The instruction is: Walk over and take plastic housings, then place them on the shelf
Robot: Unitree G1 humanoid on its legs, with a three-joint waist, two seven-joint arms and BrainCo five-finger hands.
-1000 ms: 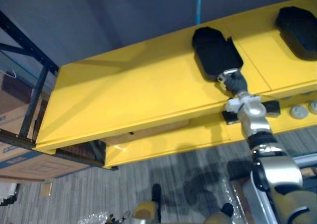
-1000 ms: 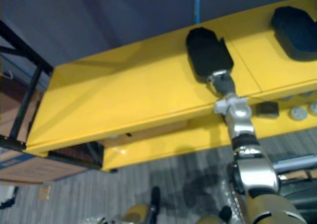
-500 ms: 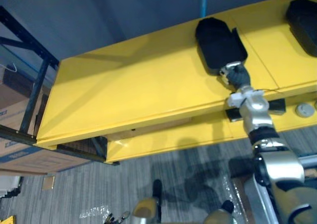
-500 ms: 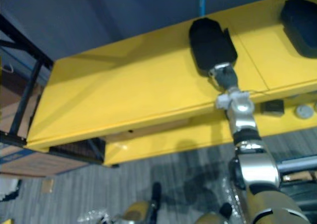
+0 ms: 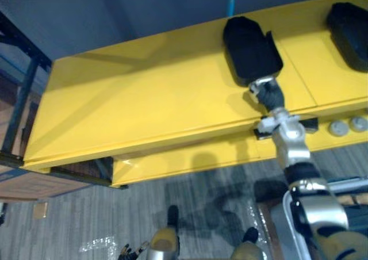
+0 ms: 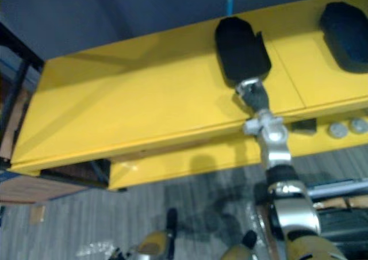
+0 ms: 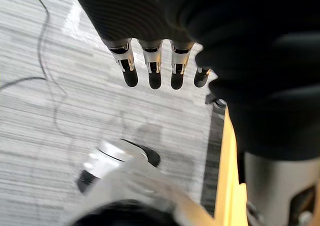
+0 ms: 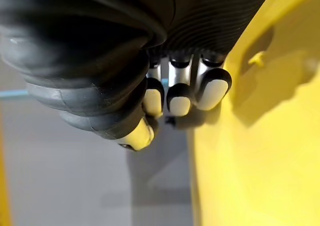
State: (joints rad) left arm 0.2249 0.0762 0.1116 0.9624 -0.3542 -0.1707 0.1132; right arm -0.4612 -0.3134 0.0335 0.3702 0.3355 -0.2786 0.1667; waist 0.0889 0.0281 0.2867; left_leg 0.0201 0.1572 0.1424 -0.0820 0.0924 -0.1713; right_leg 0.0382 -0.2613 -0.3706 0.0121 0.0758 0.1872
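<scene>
Right hand (image 5: 269,95), fingers curled, grip unclear, sits at 6 o'clock of housing (image 5: 251,47), seemingly seating it on shelf (image 5: 144,99); left hand (image 7: 152,68) hangs slack.

Black housing (image 5: 252,56), yellow shelf (image 5: 144,104), grey-striped floor (image 5: 190,214).
</scene>
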